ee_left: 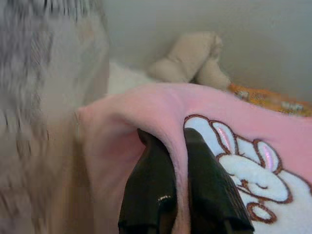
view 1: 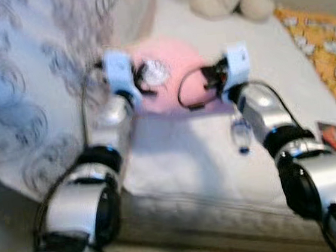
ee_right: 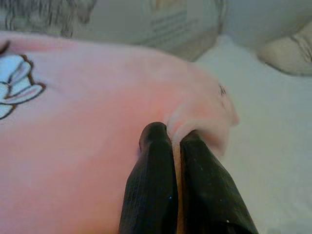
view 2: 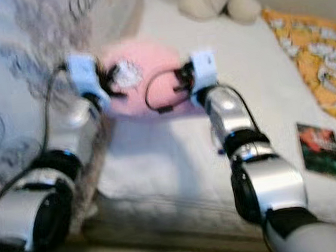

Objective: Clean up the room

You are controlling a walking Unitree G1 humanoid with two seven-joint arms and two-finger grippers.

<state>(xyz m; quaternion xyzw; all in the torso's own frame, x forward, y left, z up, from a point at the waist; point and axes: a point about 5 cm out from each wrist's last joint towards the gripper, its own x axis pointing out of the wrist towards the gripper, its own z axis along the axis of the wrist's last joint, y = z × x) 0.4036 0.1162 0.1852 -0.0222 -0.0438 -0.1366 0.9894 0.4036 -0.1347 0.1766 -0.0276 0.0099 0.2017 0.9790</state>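
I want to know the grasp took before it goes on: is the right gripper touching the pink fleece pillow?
Touching. The right wrist view shows the right gripper with its two black fingers pinched shut on a fold of the pink fleece pillow.

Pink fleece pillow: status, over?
Left gripper and right gripper both pinched shut on the pink fleece pillow with rabbit patch, held above white bed. Clear plastic bottle beside right arm.

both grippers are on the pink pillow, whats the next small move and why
Probably lower both arms together, laying the raised pink pillow on the white bed. The left gripper and the right gripper each already pinch a fold of its edge between shut fingers, one at either side, so the pillow looks ready to be laid down.
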